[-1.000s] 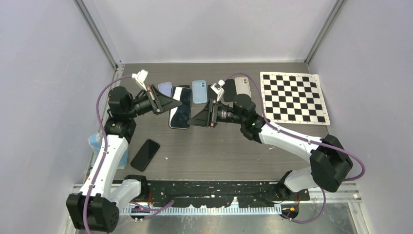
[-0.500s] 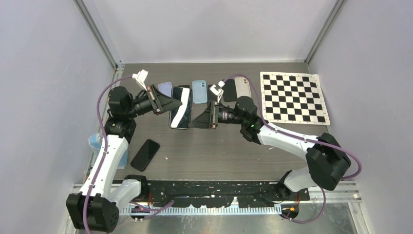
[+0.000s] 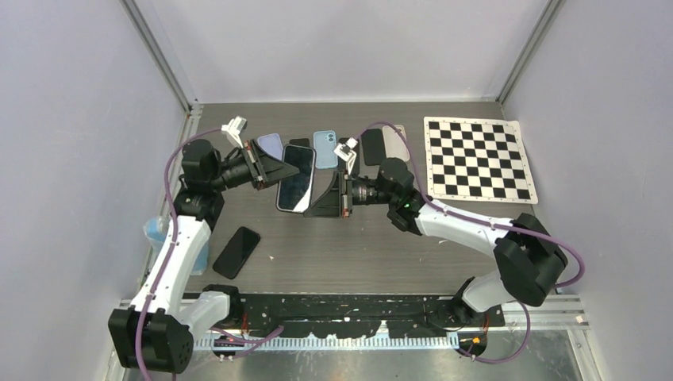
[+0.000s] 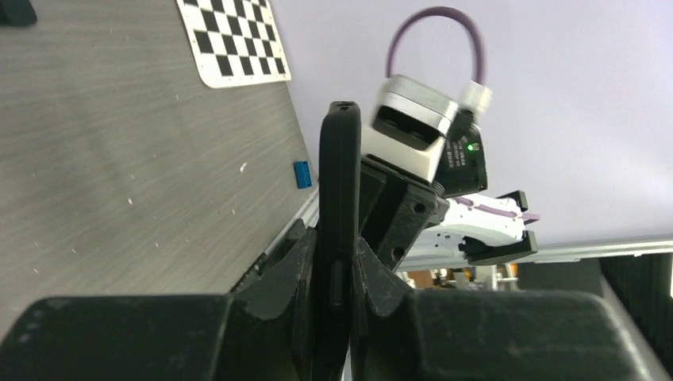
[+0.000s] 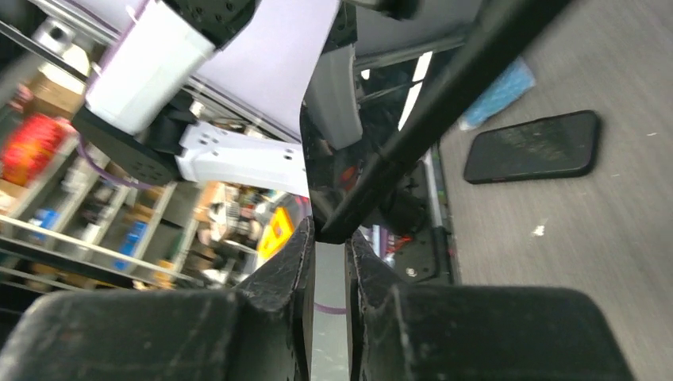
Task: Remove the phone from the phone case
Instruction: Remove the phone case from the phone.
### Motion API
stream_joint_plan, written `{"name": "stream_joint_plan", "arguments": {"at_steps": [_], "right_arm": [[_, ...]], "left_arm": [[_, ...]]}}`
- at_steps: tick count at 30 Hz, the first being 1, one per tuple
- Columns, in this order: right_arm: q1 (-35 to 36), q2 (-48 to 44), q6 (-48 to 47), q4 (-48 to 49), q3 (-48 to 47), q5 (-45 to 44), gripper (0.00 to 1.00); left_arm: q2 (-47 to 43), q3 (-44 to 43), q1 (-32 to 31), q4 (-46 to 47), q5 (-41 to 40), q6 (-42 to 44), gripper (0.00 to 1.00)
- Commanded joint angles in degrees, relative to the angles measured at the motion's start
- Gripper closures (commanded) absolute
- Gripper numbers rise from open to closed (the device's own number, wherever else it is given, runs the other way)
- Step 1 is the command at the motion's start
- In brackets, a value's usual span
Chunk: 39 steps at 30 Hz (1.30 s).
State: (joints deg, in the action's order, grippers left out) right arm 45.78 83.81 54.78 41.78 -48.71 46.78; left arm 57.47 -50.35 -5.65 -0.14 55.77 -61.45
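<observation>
Black case (image 4: 340, 159) clamped edge-on in L gripper (image 4: 337, 262), R gripper (image 5: 329, 238) closed on phone (image 5: 313, 167) corner; step: separation, likely; next: peel case rim off w/ steady opposing pull.

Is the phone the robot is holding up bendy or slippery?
Probably stiff: pinched at its edge by the left tool, the phone stands straight, with no droop. Its glossy screen mirrors the room, so it is likely slippery there; the black case may give a better grip.
</observation>
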Motion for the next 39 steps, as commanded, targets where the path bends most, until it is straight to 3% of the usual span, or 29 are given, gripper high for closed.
{"name": "stream_joint_plan", "arguments": {"at_steps": [1,4,6,9,17,19,21,22,23,24,27,32,36,39], "right_arm": [[1.8,-4.6,-25.1,-21.0,-5.7,1.9,0.95],[3.2,-5.5,-39.3,-36.1,-11.3,-3.2,0.95],[3.4,-5.3,-43.0,-41.6,-13.2,-4.8,0.95],[3.5,-4.7,-46.2,-47.6,-15.3,-7.4,0.97],[3.4,-5.3,-46.0,-46.3,-14.3,-14.9,0.99],[3.4,-6.4,-44.7,-45.8,-13.6,-15.7,0.97],[3.4,-7.9,-42.9,-45.0,-12.1,-16.3,0.86],[3.4,-9.2,-42.2,-44.0,-11.2,-16.3,0.75],[3.4,-9.8,-40.7,-43.3,-9.9,-16.4,0.70],[3.4,-11.3,-39.7,-41.4,-9.1,-16.4,0.57],[3.4,-14.0,-33.8,-33.7,-4.5,-15.0,0.35],[3.4,-15.6,-21.2,-21.0,0.5,-12.7,0.31],[3.4,-14.3,-12.4,-9.2,2.3,-13.1,0.32],[3.6,-11.1,-6.7,0.5,2.4,-13.3,0.44]], "left_arm": [[2.0,-2.6,-1.6,-3.1,-0.8,-7.5,1.00],[3.5,-1.7,-2.8,-0.6,-0.3,-11.7,1.00],[4.7,-1.8,-3.2,3.5,0.6,-13.7,1.00],[5.4,-2.8,-3.3,2.3,0.5,-13.5,1.00],[6.0,-3.5,-3.5,4.9,1.5,-15.0,1.00],[5.7,-4.3,-3.6,3.8,1.0,-13.0,1.00],[5.4,-5.0,-3.5,3.5,0.0,-11.4,1.00],[5.2,-5.2,-3.4,3.5,-0.8,-10.7,1.00],[5.2,-5.3,-3.3,3.5,-1.3,-10.2,1.00],[5.2,-5.6,-3.4,3.5,-1.6,-9.8,1.00],[5.5,-6.2,-3.3,4.0,-1.6,-8.9,1.00],[5.2,-6.4,-3.3,4.1,-1.8,-9.5,1.00],[4.5,-4.4,-3.3,8.0,-2.3,-15.8,1.00],[3.8,-2.6,-3.3,10.7,-3.3,-19.9,1.00]]}}
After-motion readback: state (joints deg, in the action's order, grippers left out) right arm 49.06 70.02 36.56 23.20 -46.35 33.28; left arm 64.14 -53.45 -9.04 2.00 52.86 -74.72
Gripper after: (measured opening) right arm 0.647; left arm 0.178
